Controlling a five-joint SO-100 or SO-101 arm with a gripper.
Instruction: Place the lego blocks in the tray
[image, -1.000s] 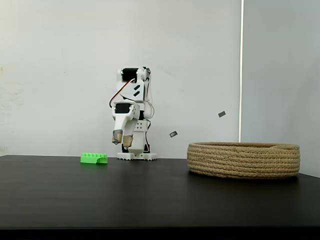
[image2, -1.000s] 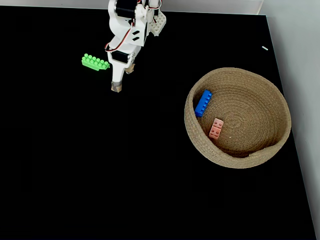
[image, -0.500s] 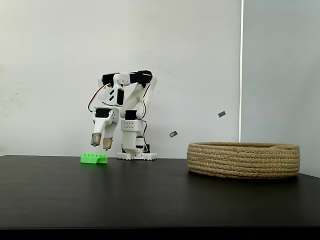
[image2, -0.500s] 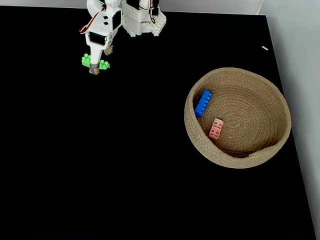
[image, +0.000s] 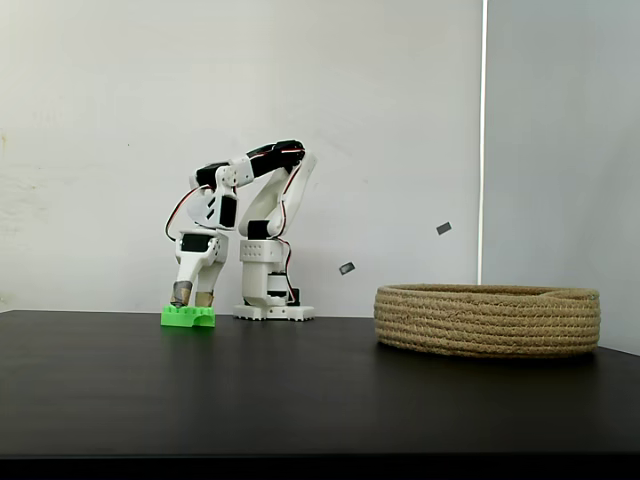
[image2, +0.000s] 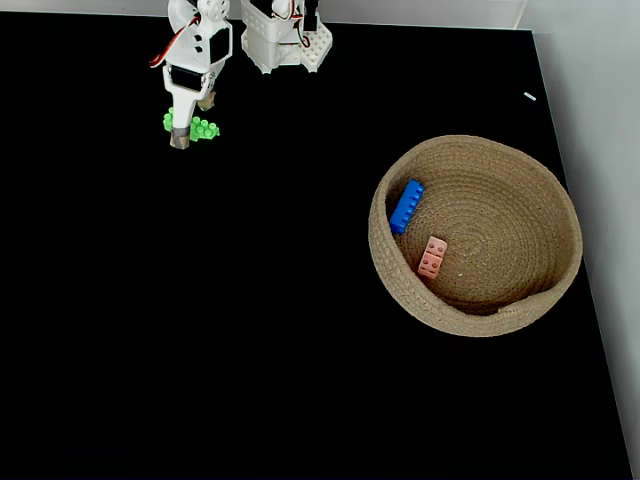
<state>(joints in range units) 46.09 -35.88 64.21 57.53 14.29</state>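
The black table (image2: 250, 330) is the biggest thing. On it sits the tray (image2: 520, 310), a wide round basket made of tan rope, on the right side in both fixed views (image: 488, 320). Far from it, at the back of the table, stands the white robot arm (image: 262, 215). It bends over and reaches down to the left.

The gripper (image: 192, 297) hangs right over the green lego block (image: 188, 317). Its two fingers are apart, with one tip on each side of the block, seen from above (image2: 190, 122). The tips come down to the top of the block. I cannot tell if they squeeze it.

The green block lies flat on the table, near the arm's base and well apart from the tray.

The blue lego block (image2: 405, 206) lies inside the tray by its left wall. The pink lego block (image2: 432, 257), the smallest, lies inside the tray too, just beside the blue one.
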